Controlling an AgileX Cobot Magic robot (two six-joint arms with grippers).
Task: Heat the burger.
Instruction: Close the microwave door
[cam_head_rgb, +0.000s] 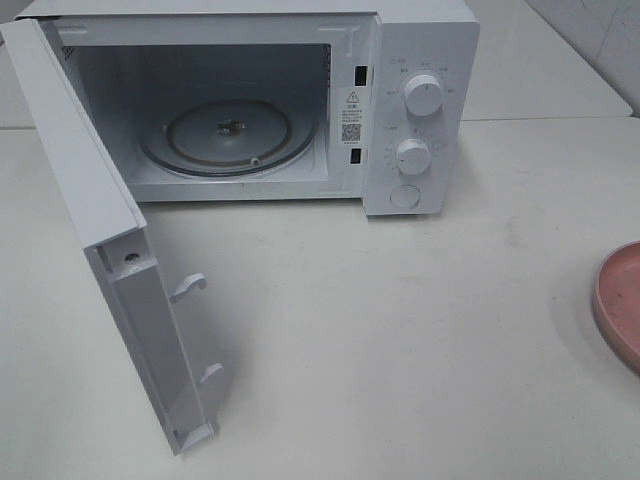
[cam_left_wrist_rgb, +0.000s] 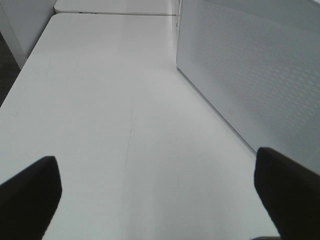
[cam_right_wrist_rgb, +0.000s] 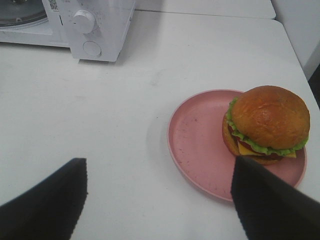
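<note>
The microwave (cam_head_rgb: 250, 100) stands with its door (cam_head_rgb: 110, 270) swung wide, the glass turntable (cam_head_rgb: 228, 135) bare inside. Neither arm shows in the high view. Off to the right, only the rim of the pink plate (cam_head_rgb: 618, 300) peeks in at the table's (cam_head_rgb: 400, 340) edge.

From the right wrist, the burger (cam_right_wrist_rgb: 266, 125) sits on the plate (cam_right_wrist_rgb: 200, 145), pushed toward the side away from the microwave rather than centred. The right gripper (cam_right_wrist_rgb: 160, 200) hangs above the table just short of the plate, its fingers (cam_right_wrist_rgb: 47, 200) spread wide and holding nothing. The left gripper (cam_left_wrist_rgb: 160, 195) is likewise spread and empty, hovering over bare table beside the perforated outer face of the door (cam_left_wrist_rgb: 250, 75).

The burger looks light but soft and stacked, so I would expect a hard squeeze to dent the glossy bun or make the layers slide. Its shine suggests a slippery top. The safest hold, I think, is across the sides, low enough to catch both bun halves and pin the filling between them, with gentle pressure. Lifting the plate by its rim would be the alternative.
</note>
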